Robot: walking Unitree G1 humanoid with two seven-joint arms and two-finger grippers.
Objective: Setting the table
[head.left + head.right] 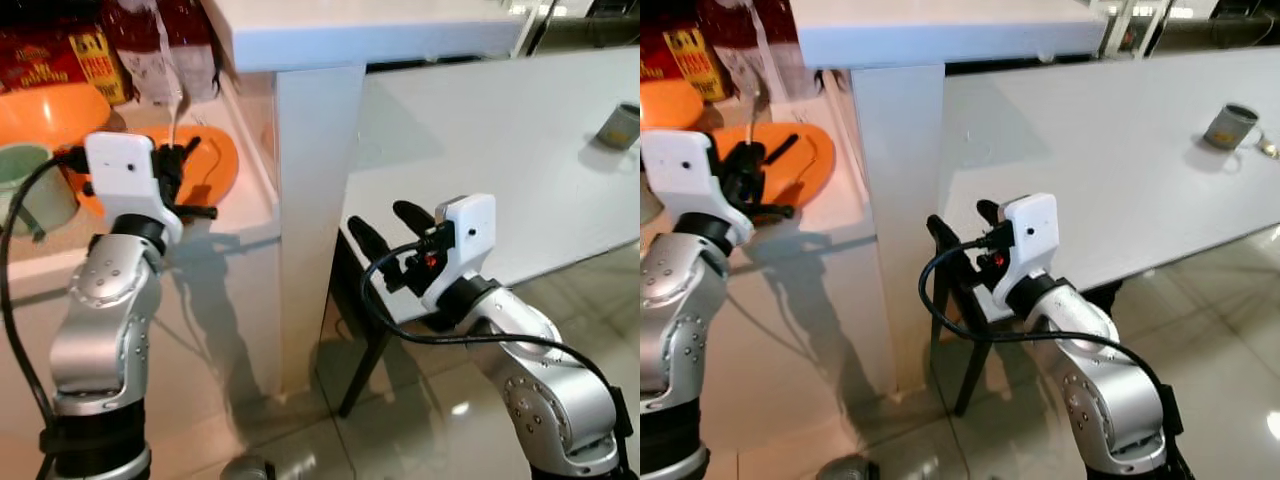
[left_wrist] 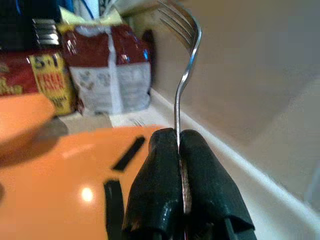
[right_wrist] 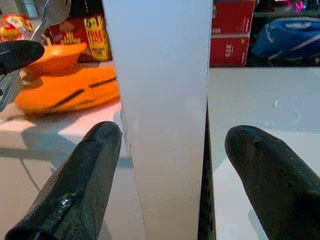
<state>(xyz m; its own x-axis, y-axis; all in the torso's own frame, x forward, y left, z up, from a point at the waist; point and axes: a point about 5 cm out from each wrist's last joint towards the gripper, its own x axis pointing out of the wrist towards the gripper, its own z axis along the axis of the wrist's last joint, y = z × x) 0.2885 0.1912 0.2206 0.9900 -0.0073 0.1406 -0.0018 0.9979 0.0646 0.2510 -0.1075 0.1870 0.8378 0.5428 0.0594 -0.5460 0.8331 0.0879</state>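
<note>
Between the two black fingers of the left gripper [image 2: 180,150] stands a slender silver metal fork [image 2: 184,75], its handle pinched tight and its tines pointing up and away from the wrist. Directly beneath that clenched gripper lies a flat round orange plastic plate [image 1: 215,165], resting on a pale shelf [image 1: 250,225] of the white cabinet. Just behind the plate, farther from the gripper, sits a deep orange bowl [image 1: 50,115], and beside the bowl a pale green cup [image 1: 25,180] shows at the edge of the head view. Beyond these, against the back of the shelf, stand a red and white packet [image 2: 110,70] and a red box with yellow lettering [image 1: 60,55]. A thick white cabinet post [image 1: 315,200] rises just to the right of the left gripper, between the two arms. On the far side of that post the right gripper [image 1: 385,235] hangs low with its fingers spread wide and holding nothing, near the edge of a long white table [image 1: 500,150]. Well away from it, at the table's far end, sits a small grey metal mug [image 1: 1230,125].
</note>
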